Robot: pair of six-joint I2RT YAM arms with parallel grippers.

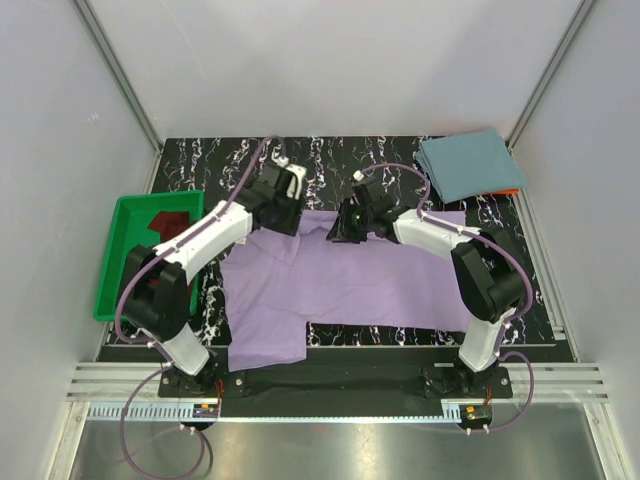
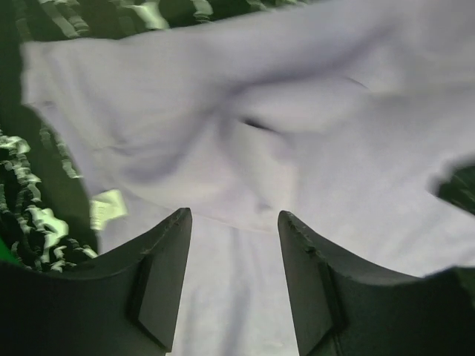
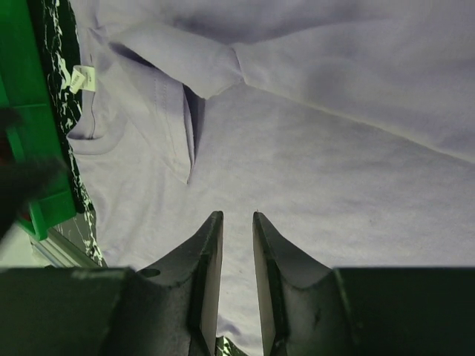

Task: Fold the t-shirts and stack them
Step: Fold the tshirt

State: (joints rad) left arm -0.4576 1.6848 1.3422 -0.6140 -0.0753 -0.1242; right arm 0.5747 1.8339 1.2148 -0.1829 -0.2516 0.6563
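The lavender t-shirt [image 1: 370,285] lies spread across the middle of the black marbled table, one sleeve folded in near its collar. My left gripper [image 1: 285,205] hovers over the shirt's back left part, jaws half open and empty [image 2: 234,215] above the cloth [image 2: 297,111]. My right gripper [image 1: 348,228] is over the shirt's back middle, jaws narrowly open with nothing between them [image 3: 236,215]; the cloth [image 3: 334,148] lies below. The teal-blue t-shirt [image 1: 468,165] lies folded at the back right. The maroon t-shirt [image 1: 168,222] lies in the green tray [image 1: 110,270].
The green tray stands at the table's left edge and also shows in the right wrist view [image 3: 22,74]. A white neck label [image 3: 79,77] shows at the lavender collar. Something orange [image 1: 512,190] peeks from under the teal shirt. White walls enclose three sides.
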